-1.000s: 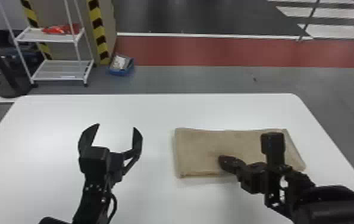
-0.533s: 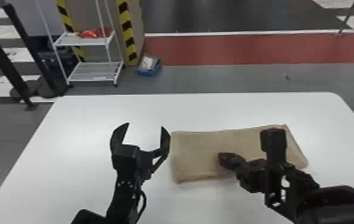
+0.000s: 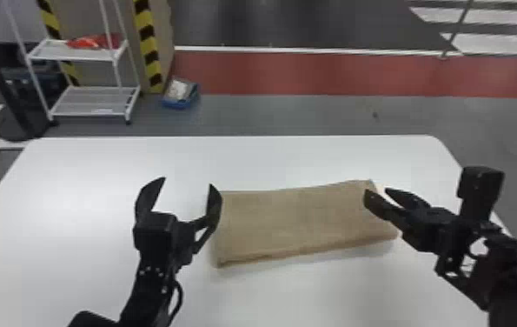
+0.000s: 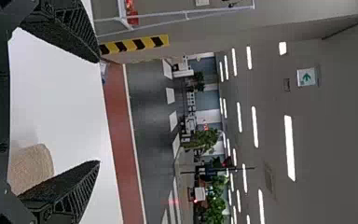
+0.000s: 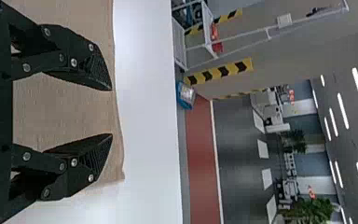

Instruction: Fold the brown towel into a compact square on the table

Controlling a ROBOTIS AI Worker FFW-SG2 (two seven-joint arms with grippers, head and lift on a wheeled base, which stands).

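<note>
Head view: a white rack [image 3: 92,102] stands on the floor, beyond the brown towel [image 3: 296,219] and off to its left. My left hand [image 3: 188,182] is open and empty, by the towel's left end, its fingers spread wide. The towel itself lies flat on the white surface [image 3: 74,200] in a long rectangle. My right hand [image 3: 376,191] hangs over the towel's right end, open too, its two fingers apart with nothing between them.
</note>
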